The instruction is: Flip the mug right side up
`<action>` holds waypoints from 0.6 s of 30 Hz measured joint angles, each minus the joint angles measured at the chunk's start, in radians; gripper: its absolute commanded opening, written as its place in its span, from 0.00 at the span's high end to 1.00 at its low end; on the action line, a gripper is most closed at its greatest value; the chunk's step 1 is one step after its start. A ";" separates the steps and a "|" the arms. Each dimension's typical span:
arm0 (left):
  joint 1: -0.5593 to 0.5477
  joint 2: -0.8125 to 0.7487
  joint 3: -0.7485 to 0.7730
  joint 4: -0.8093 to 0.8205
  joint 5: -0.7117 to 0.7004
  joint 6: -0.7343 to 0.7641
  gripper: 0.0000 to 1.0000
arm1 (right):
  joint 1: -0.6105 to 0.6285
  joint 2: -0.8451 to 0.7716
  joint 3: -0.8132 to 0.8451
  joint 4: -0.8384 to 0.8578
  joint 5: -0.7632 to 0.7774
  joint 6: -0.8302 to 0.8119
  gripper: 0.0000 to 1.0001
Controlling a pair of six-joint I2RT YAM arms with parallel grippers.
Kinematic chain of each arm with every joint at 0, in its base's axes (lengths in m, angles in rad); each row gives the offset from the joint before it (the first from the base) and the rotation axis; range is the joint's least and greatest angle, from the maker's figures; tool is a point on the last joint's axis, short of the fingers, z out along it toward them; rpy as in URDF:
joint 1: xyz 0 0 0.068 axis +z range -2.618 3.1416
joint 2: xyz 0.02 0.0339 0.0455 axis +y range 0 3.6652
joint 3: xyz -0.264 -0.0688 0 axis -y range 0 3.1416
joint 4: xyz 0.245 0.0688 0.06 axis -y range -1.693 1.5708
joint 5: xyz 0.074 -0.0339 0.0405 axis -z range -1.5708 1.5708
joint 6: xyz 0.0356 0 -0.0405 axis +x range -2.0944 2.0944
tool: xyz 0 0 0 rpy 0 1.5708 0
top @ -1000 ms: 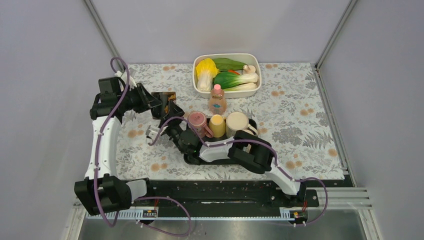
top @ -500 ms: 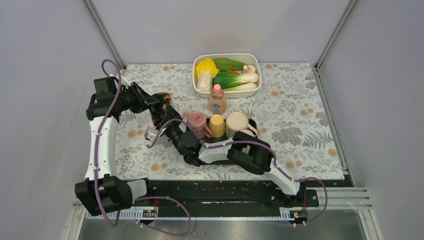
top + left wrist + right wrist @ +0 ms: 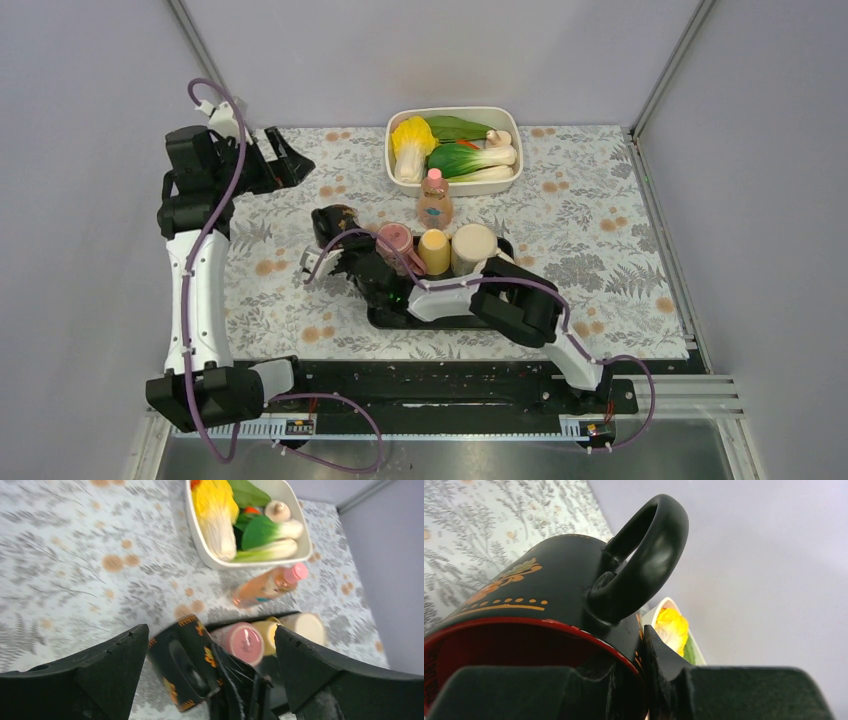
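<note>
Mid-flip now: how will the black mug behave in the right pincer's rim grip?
Probably rigid ceramic, so the black mug won't flex. It looks glossy, and the right pincer pinches only the rim, so it may pivot or slip. The handle juts out, likely adding off-centre weight.

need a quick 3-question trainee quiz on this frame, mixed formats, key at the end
1. True or false: the left gripper is open and holds nothing.
2. The mug is gripped by: A) the left gripper, B) the right gripper, C) neither.
3. Fill in the blank: the cap of the bottle is ___.

Key: 1 true; 2 B; 3 pink.
</note>
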 measured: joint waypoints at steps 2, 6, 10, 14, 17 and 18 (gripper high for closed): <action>0.000 -0.008 0.022 0.010 -0.047 0.040 0.01 | 0.000 -0.045 -0.007 -0.110 -0.002 0.074 1.00; 0.000 -0.044 0.055 0.030 -0.166 0.122 0.01 | -0.001 -0.187 0.006 -0.400 -0.021 0.267 1.00; 0.000 -0.087 0.061 0.050 -0.262 0.183 0.01 | -0.008 -0.279 0.167 -0.737 -0.056 0.452 1.00; 0.000 -0.097 0.065 0.056 -0.322 0.230 0.01 | -0.034 -0.303 0.414 -1.077 -0.098 0.615 1.00; 0.000 -0.095 0.065 0.053 -0.342 0.254 0.01 | -0.085 -0.299 0.650 -1.400 -0.130 0.730 1.00; 0.000 -0.095 0.065 0.053 -0.343 0.261 0.01 | -0.113 -0.293 0.743 -1.518 -0.142 0.767 1.00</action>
